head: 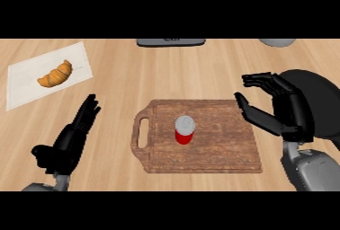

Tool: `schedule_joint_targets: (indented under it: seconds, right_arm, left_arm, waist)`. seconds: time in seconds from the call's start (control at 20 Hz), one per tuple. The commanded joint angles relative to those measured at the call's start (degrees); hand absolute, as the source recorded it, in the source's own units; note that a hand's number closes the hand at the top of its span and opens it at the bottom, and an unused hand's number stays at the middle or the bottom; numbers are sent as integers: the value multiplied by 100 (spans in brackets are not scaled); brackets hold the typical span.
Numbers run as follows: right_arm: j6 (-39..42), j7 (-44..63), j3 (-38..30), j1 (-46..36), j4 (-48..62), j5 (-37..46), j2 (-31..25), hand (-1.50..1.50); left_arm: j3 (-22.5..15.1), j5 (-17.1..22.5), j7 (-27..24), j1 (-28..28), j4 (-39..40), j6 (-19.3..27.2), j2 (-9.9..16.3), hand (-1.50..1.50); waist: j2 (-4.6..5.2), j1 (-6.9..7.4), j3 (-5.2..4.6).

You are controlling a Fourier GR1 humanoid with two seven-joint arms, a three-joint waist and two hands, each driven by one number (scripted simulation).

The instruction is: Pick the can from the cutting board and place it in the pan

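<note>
A red can (184, 130) with a grey lid stands upright near the middle of a dark wooden cutting board (219, 152), slightly towards the board's handle side. The board lies flat on the pale wooden surface (119, 90), its slotted handle pointing to the view's left. Nothing touches the can.

The right hand (282, 110) hangs over the board's right edge, well to the right of the can and apart from it. Its fingers are spread and only lightly bent, with the thumb reaching towards the board, so the hand is open and holds nothing. Behind and under this hand lies a dark round pan (319, 101), off the board's right side; the hand and forearm cover much of it, so its full outline cannot be made out and its inside appears to hold nothing that shows.

The left hand (69, 139) shows at the lower left, beside the board's handle end but apart from it, with fingers straight and pointing up the view, open and resting.

At the upper left a white cloth or sheet (26, 85) lies on the surface with a golden croissant (55, 74) on it. Along the top edge sit a dark grey flat object (171, 42) and part of a pale grey rounded one (277, 42), both cut off by the view.
</note>
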Motion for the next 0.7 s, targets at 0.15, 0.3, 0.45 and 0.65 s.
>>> schedule_joint_targets:
  seconds: [0.15,0.3,0.45,0.65]
  right_arm:
    - [-799,737,852,1796,-2052,1317,-301,-150]
    - [-693,1098,923,1927,-2319,1863,-657,-150]
    - [-235,2016,833,1449,-2460,2091,-1089,-150]
    - [404,3234,987,550,-2439,2228,-1223,-150]
  left_arm:
    - [-95,-46,-535,-135,-4,-22,-562,0]
    - [-324,-305,-769,51,49,19,-752,0]
    - [-245,-290,-447,-86,-107,91,-780,0]
    - [-123,-276,-455,-414,240,-45,-876,0]
  waist:
    - [40,31,7]
    - [63,123,10]
    - [71,188,9]
    - [91,225,8]
